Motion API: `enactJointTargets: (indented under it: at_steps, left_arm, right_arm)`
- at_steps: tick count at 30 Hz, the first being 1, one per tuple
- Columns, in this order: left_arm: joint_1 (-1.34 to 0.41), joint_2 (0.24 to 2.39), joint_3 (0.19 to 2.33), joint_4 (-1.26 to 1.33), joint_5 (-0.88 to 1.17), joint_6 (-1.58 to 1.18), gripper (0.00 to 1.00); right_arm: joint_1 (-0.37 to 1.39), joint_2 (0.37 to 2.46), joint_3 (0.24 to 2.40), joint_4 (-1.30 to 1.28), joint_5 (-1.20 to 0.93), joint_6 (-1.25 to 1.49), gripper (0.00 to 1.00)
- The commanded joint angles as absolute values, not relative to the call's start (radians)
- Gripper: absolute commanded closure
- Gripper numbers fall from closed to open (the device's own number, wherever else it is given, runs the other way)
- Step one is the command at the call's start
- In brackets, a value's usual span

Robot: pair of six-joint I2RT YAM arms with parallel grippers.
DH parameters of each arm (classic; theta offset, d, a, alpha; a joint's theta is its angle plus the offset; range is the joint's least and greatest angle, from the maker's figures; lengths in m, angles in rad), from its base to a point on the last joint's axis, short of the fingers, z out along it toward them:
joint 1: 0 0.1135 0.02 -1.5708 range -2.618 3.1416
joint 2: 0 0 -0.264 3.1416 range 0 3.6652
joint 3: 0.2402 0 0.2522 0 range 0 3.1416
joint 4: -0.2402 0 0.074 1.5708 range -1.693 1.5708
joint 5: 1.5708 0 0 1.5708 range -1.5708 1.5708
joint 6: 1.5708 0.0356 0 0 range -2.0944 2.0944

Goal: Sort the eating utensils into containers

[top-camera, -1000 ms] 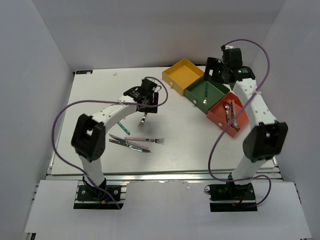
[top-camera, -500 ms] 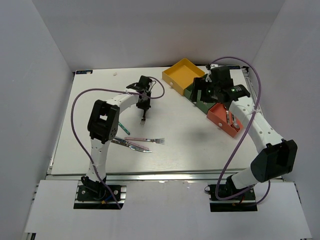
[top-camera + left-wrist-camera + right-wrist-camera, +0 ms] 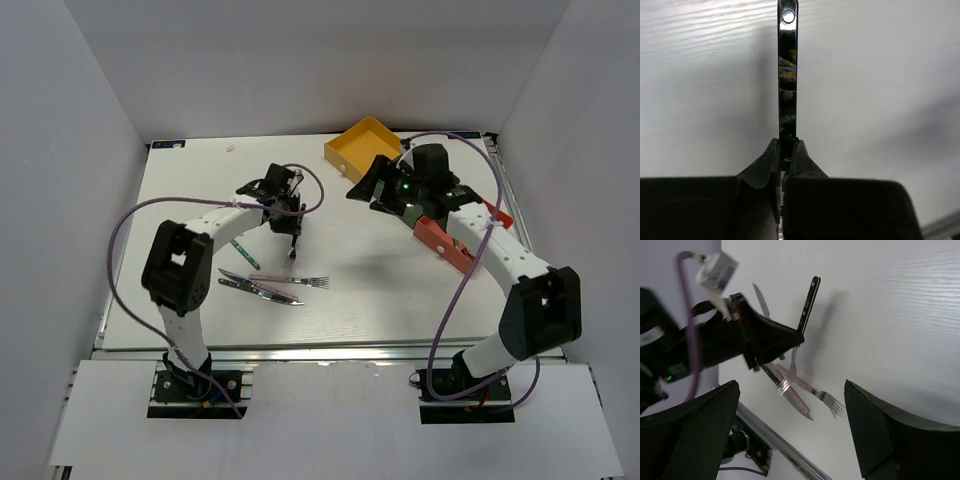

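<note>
My left gripper (image 3: 292,222) is shut on the dark-handled fork (image 3: 292,252), which hangs tines down above the table. In the left wrist view the dark handle (image 3: 788,75) stands up from between my shut fingers (image 3: 771,160). The right wrist view shows that fork (image 3: 809,302) from the side. My right gripper (image 3: 368,180) is open and empty, hovering near the yellow tray (image 3: 362,145). It hides the green tray. Part of the red-orange tray (image 3: 445,245) shows under the right arm. A pink-handled fork (image 3: 290,281), a knife (image 3: 258,290) and a teal-handled knife (image 3: 243,252) lie on the table.
White walls close in the table on the left, back and right. The left arm's purple cable (image 3: 130,225) loops over the table's left side. A metal rail (image 3: 320,352) runs along the near edge.
My left gripper has shut on the dark-handled fork and raised it off the table. The right arm has swung from the trays leftward toward the table's middle, staying open.
</note>
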State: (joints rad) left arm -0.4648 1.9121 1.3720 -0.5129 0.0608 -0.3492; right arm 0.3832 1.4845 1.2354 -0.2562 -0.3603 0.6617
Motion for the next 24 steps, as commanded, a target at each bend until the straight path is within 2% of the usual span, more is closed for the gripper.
enactJointTargets:
  at_steps: [1,8,14,16,17,18,19,20,22,23,24]
  left_arm:
    - [-0.489,1.732,1.339,-0.408,0.231,-0.411,1.0]
    - [-0.506,1.611,1.236,-0.279,0.37,-0.576,1.0]
    - [-0.523,1.563,1.23,-0.215,0.428,-0.649,1.0]
    - [-0.528,1.556,1.233,-0.206,0.44,-0.661,1.0]
    - [-0.529,1.554,1.235,-0.207,0.44,-0.663,0.99]
    - [-0.529,1.546,1.233,-0.209,0.437,-0.663,0.96]
    - [-0.529,1.543,1.236,-0.222,0.431,-0.661,0.82]
    - [-0.529,1.539,1.239,-0.23,0.414,-0.651,0.77]
    - [-0.529,1.534,1.252,-0.259,0.404,-0.64,0.72]
    - [-0.529,1.532,1.258,-0.274,0.37,-0.635,0.49]
    - [-0.529,1.535,1.27,-0.294,0.347,-0.629,0.32]
  right_arm:
    - [0.425,1.535,1.247,-0.081,-0.419,0.807,0.11]
    - [0.452,1.643,1.324,-0.035,-0.377,0.861,0.12]
    - [0.492,1.738,1.396,-0.048,-0.371,0.859,0.16]
    - [0.505,1.772,1.41,-0.046,-0.382,0.861,0.21]
    - [0.514,1.781,1.413,-0.043,-0.39,0.861,0.26]
    - [0.517,1.789,1.414,-0.04,-0.405,0.859,0.42]
    - [0.522,1.786,1.41,-0.029,-0.408,0.856,0.55]
    - [0.523,1.773,1.402,-0.022,-0.403,0.853,0.72]
    - [0.523,1.76,1.393,-0.028,-0.397,0.841,0.9]
    - [0.514,1.755,1.4,-0.047,-0.388,0.812,1.0]
    - [0.508,1.744,1.41,-0.073,-0.358,0.79,1.0]
